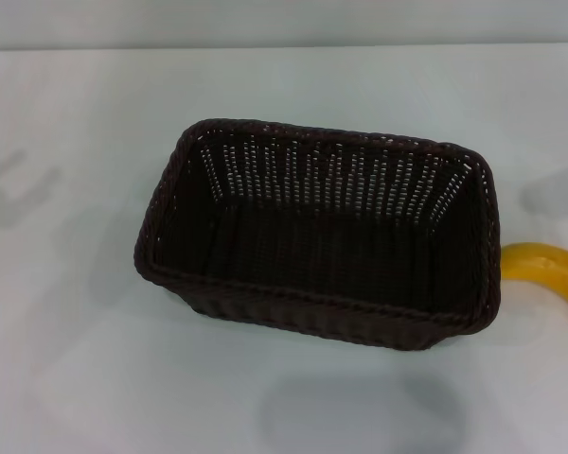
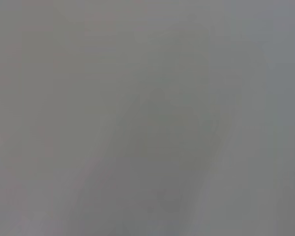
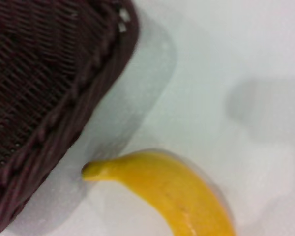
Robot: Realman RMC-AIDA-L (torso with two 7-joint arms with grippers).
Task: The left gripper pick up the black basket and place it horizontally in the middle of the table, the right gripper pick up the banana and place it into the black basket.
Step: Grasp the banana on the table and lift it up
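The black basket (image 1: 322,236) stands upright and empty on the white table (image 1: 76,359), its long side across the head view. The banana (image 1: 549,270) lies on the table just right of the basket, partly cut off by the view's edge. The right wrist view shows the banana (image 3: 172,189) close up, beside the basket's braided rim (image 3: 49,98), apart from it. No gripper shows in any view. The left wrist view shows only a blank grey surface.
Soft shadows fall on the table at the left (image 1: 19,189), at the far right (image 1: 549,199) and in front of the basket (image 1: 360,416). The table's far edge (image 1: 284,47) runs along the top of the head view.
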